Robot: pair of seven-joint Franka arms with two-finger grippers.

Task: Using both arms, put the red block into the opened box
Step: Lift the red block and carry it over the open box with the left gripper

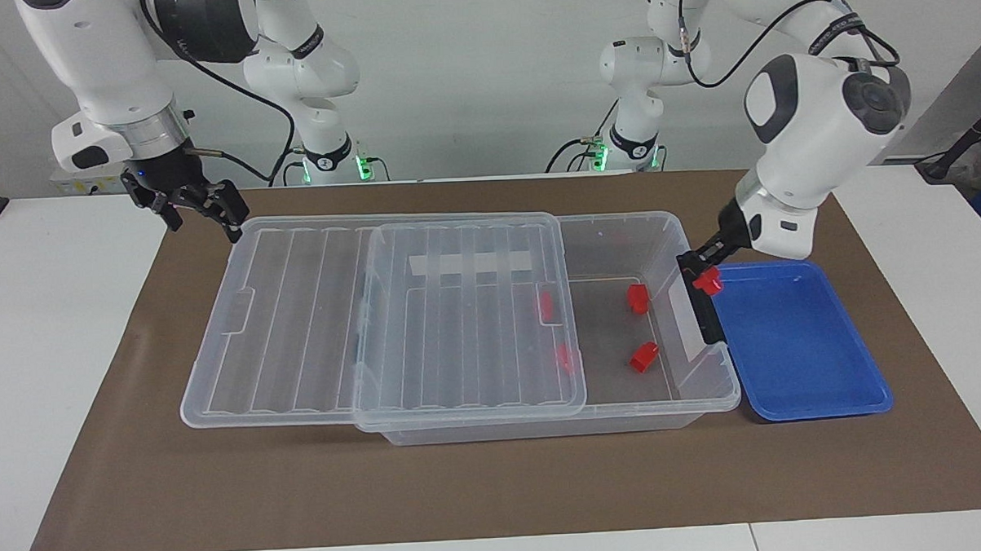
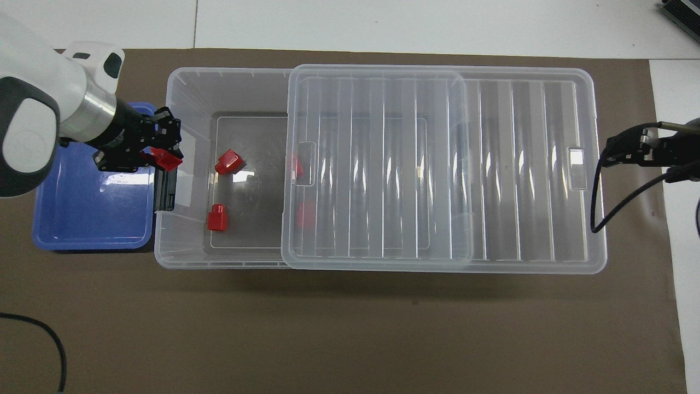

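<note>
Facing view first: your left gripper (image 1: 707,274) is clamping the red block (image 1: 709,281) up over the box (image 1: 710,382) end wall by the black latch (image 1: 701,301), beside the blue tray (image 1: 820,378). Your right gripper (image 1: 198,206) is waiting with fingers spread at the lid (image 1: 217,383) edge.

From overhead, you are seeing the left gripper (image 2: 164,150) gripping the red block (image 2: 165,159) over the latch (image 2: 165,186); the right gripper (image 2: 618,150) is sitting spread apart at the lid (image 2: 536,164) end.

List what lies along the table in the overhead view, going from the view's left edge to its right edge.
blue tray → left gripper holding a red block → open end of the box → slid-back lid → right gripper
</note>
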